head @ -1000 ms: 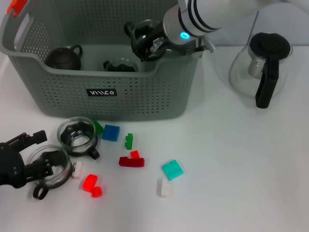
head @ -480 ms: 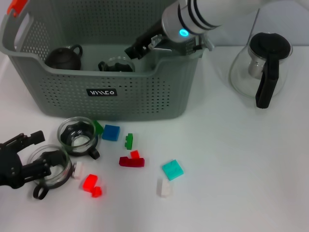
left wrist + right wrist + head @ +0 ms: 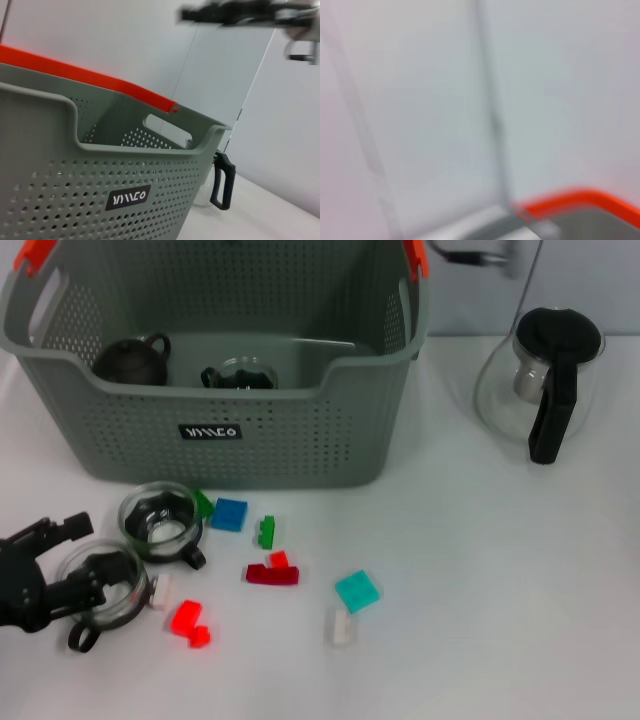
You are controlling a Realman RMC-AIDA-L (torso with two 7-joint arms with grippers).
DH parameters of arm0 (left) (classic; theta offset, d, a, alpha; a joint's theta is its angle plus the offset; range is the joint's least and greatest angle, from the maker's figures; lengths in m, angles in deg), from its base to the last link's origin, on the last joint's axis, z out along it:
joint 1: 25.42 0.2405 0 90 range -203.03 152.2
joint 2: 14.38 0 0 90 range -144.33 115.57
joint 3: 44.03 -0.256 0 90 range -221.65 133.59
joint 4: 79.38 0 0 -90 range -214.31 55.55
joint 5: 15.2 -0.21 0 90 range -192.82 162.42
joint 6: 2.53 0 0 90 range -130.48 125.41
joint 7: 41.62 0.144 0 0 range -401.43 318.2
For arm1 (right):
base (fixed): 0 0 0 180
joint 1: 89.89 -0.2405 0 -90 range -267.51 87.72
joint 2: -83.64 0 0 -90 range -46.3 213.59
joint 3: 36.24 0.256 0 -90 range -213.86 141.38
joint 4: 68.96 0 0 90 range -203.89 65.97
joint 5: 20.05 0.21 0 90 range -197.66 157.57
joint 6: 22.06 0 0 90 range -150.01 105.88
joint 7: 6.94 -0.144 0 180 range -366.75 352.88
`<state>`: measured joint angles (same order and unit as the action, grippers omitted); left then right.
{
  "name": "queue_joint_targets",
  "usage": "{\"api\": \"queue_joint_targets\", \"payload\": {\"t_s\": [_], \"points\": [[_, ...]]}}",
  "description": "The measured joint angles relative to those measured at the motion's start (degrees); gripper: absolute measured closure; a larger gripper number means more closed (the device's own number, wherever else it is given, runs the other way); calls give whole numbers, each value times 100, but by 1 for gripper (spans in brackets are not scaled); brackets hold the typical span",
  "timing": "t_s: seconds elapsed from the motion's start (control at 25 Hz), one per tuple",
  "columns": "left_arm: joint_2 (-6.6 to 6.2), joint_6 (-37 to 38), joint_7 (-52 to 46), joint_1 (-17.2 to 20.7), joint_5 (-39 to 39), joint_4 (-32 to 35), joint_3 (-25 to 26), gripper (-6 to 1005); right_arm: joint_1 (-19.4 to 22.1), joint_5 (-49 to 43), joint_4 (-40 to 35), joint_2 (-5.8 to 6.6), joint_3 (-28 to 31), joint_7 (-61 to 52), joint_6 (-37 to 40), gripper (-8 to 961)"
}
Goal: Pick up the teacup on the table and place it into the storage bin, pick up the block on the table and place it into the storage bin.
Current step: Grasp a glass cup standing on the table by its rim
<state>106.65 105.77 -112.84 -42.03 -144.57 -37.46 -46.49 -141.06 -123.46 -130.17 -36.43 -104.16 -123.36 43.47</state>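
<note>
The storage bin point(image 3: 215, 390) already holds two teacups, a dark one point(image 3: 132, 360) and a glass one point(image 3: 242, 375), both far ahead of the left gripper point(image 3: 60, 560), so part of the job looks done. Two more glass teacups remain on the table point(image 3: 480, 580): one point(image 3: 105, 590) sits right below the left gripper's fingertips, its rim well under the spread black fingers, not yet clamped as far as I can judge; the other point(image 3: 160, 522) stands just beyond it, close to the bin's front wall. Every block is still out, scattered past the gripper's right side: a blue one point(image 3: 229, 514), a red one point(image 3: 187, 620), a teal one point(image 3: 357, 592) among them. The right gripper is not in the head view; a blurred shape high in the left wrist view may be it, and I cannot tell its state. A glass kettle point(image 3: 540, 380) stands well apart.
</note>
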Motion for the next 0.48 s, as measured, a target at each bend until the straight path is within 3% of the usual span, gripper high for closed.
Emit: {"api": "queue_joint_targets", "payload": {"t_s": [0.12,0.28,0.48], "points": [[0,0,5,1,-4,0,0,92,742,1097,-245,11,362,1314,1356,127],[0,-1,6,0,-22,0,0,92,1692,1504,-222,1,689,2548,2772,128],[-1,-8,11,-3,-13,0,0,93,2725,1626,682,-14,825,4220,3536,130]]}}
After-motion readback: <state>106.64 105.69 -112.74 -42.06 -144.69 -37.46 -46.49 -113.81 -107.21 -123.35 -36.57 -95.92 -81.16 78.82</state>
